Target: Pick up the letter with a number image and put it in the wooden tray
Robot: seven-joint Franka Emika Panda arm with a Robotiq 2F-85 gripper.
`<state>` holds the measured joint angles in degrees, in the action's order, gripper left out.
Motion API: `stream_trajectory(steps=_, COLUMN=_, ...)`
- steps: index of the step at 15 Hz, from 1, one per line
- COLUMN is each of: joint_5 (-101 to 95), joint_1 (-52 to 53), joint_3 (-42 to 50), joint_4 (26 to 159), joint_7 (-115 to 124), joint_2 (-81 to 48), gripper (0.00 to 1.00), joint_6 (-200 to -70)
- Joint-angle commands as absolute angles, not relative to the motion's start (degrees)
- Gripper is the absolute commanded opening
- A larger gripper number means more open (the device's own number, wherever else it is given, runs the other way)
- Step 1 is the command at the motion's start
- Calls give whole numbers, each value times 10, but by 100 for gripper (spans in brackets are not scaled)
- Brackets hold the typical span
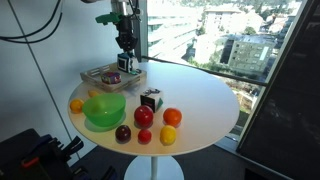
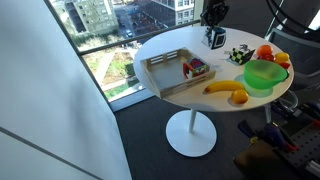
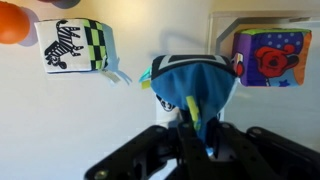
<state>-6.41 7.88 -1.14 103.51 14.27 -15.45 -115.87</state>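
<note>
My gripper (image 3: 190,125) is shut on the letter block with blue edges and white faces (image 3: 190,85) and holds it a little above the white table. Both exterior views show it hanging under the gripper (image 1: 124,45) (image 2: 213,15), the block (image 1: 124,61) (image 2: 214,39) just beside the wooden tray (image 1: 95,72) (image 2: 160,75). The tray has a multicoloured cube (image 1: 112,77) (image 2: 195,68) (image 3: 270,55) in it. The mostly white cube with black and green checks and a zebra (image 3: 77,45) (image 1: 150,99) (image 2: 237,55) stands on the table on the other side of my gripper.
A bright-green bowl (image 1: 105,108) (image 2: 263,74) stands next to the tray, with a banana (image 2: 228,90) beside it. Several fruits lie near the table's edge (image 1: 172,117) (image 1: 122,132) (image 2: 265,52). An orange (image 3: 12,22) shows in the wrist view. Windows stand behind the table.
</note>
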Motion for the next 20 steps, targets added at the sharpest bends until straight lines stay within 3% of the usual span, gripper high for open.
stream_trajectory(steps=1, joint_5=-65, joint_1=75, joint_3=-16, joint_4=1035, joint_7=143, joint_2=-155, gripper=16, joint_6=-1157)
stream_trajectory(steps=8, joint_5=-65, joint_1=74, joint_3=-16, joint_4=1035, joint_7=143, joint_2=-156, gripper=16, joint_6=-1157)
stream_trajectory(steps=9, joint_5=-65, joint_1=74, joint_3=-16, joint_4=1035, joint_7=143, joint_2=-156, gripper=6, joint_6=-1157)
stream_trajectory(steps=20, joint_5=-72, joint_1=91, joint_3=-22, joint_4=956, joint_7=155, joint_2=-210, gripper=7, joint_6=-1142)
